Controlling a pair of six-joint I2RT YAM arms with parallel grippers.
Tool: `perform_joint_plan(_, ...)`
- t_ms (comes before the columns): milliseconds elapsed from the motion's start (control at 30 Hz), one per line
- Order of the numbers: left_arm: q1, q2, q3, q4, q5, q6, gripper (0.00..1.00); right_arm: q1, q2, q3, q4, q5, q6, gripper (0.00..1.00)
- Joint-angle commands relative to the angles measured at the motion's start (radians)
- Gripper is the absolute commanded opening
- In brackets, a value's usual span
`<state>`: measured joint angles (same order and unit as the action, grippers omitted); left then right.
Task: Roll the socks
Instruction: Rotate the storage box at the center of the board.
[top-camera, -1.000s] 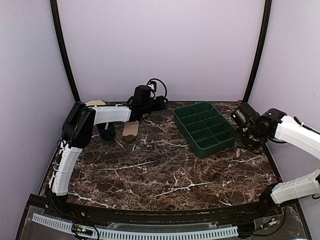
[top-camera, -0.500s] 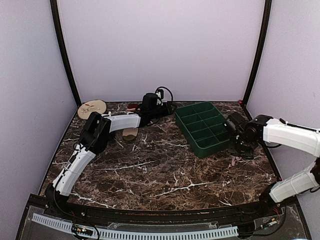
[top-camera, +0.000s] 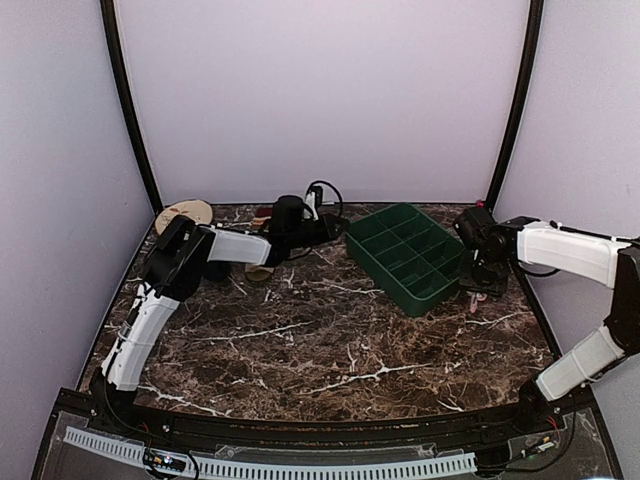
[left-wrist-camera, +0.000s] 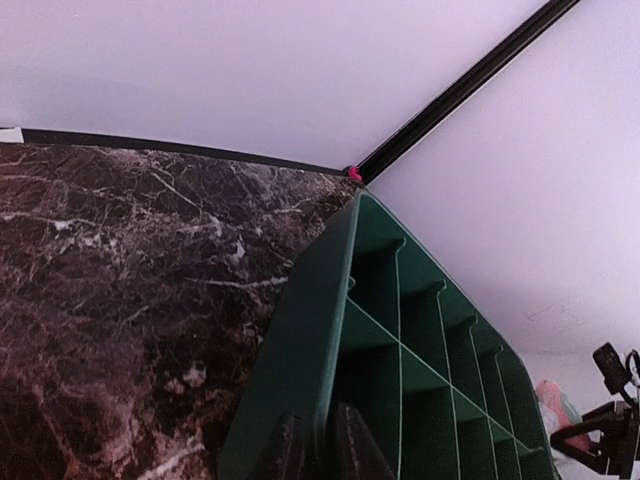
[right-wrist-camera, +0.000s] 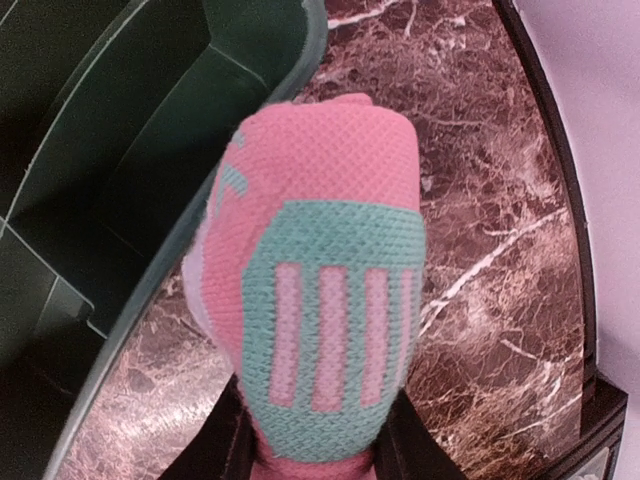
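One pink sock (right-wrist-camera: 315, 290), clamped in right claw (right-wrist-camera: 315, 452), beside tray (right-wrist-camera: 120, 120)

Across my remote feeds I count one pink sock (right-wrist-camera: 320, 290), one tan sock (top-camera: 261, 272), one dark red sock, one green tray (top-camera: 385, 280) and one round plate (top-camera: 183, 212).

Top view: tan sock (top-camera: 261, 273) mostly covered by the left arm; pink sock (top-camera: 478, 297) shows only as a small scrap under the right gripper (top-camera: 479, 286). Left wrist view: left gripper (left-wrist-camera: 318, 455) cropped by bottom edge, closure unreadable. Right wrist view: pink sock's lower end runs off frame.
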<state>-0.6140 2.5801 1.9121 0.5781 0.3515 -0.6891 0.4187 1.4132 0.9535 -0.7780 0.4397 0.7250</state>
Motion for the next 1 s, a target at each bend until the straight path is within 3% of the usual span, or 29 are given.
perform_joint_plan(0,-0.035,-0.094,-0.183,-0.029,0.095,0.053,0.15,-0.019,0.042,0.071,0.112,-0.005,-0.118,0.00)
perform_joint_plan(500,-0.142,-0.442,-0.675,0.069,0.160,0.099,0.14,-0.026,0.256,0.317,0.154,-0.040,-0.321,0.00)
perform_joint_plan(967,-0.173,-0.643,-0.802,0.019,0.139,0.123,0.15,0.031,0.192,0.499,-0.038,0.165,-0.383,0.00)
